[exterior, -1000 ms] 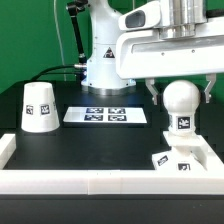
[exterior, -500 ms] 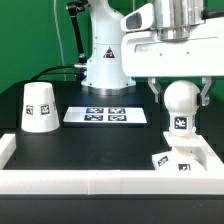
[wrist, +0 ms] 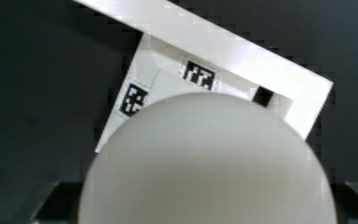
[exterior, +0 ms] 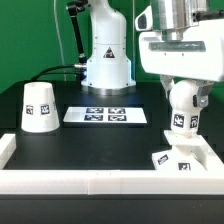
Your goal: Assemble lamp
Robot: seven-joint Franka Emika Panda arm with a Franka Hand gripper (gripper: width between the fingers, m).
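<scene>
Now the gripper [exterior: 184, 92] grips the bulb [exterior: 182, 119] by its round head, stem upright and pointing down, almost directly over the base [exterior: 176, 160].

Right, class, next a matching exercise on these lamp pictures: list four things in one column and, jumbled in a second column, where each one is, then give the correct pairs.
Things
1. shade
2. bulb
3. base
4. marker board

Places
A. lying flat in the middle of the table
B. between the fingers of the gripper
C. standing alone at the exterior view's left
D. in the corner of the white frame at the exterior view's right, below the bulb

Pairs: 1-C, 2-B, 3-D, 4-A
</scene>
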